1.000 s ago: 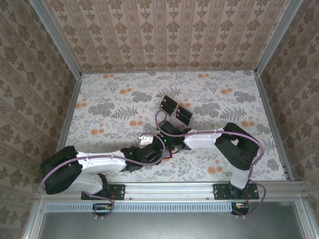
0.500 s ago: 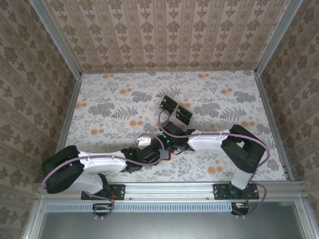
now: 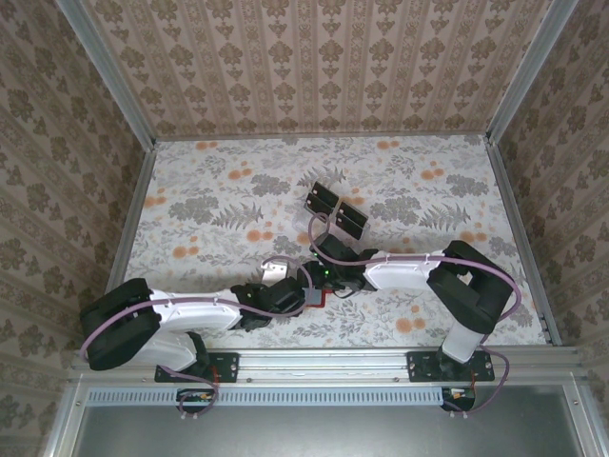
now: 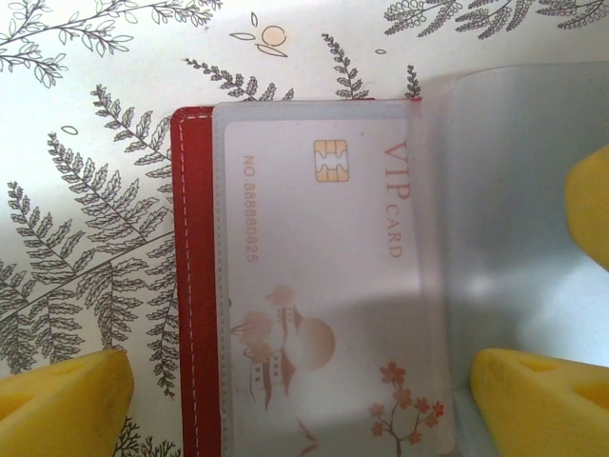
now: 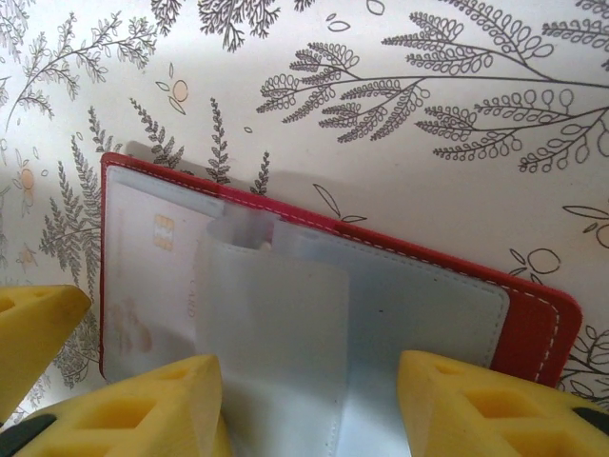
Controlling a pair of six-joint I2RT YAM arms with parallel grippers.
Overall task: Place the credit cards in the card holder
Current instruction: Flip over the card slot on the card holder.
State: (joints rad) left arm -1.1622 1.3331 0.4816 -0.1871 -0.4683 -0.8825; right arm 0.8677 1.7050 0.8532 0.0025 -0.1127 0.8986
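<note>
The card holder (image 4: 195,286) lies open on the floral table, red with pale translucent pockets. A pinkish-white VIP card (image 4: 324,286) sits inside its left pocket. In the left wrist view my left gripper (image 4: 300,400) is open, one finger on each side of the wallet. My right gripper (image 5: 309,409) is open too, over the same card holder (image 5: 533,324), with a loose translucent pocket sleeve (image 5: 276,324) standing up between its fingers. From above, both grippers (image 3: 314,284) meet over the wallet (image 3: 322,297). Two more credit cards (image 3: 324,199) (image 3: 350,219), both black, lie side by side farther back.
A yellow finger (image 4: 590,205) of the right gripper shows at the right edge of the left wrist view. Patterned walls and metal rails (image 3: 519,238) enclose the table. There is free tabletop to the far left and far right of the spare cards.
The right gripper has shifted slightly over the wallet, and its elbow has swung right. The left arm has barely moved.
</note>
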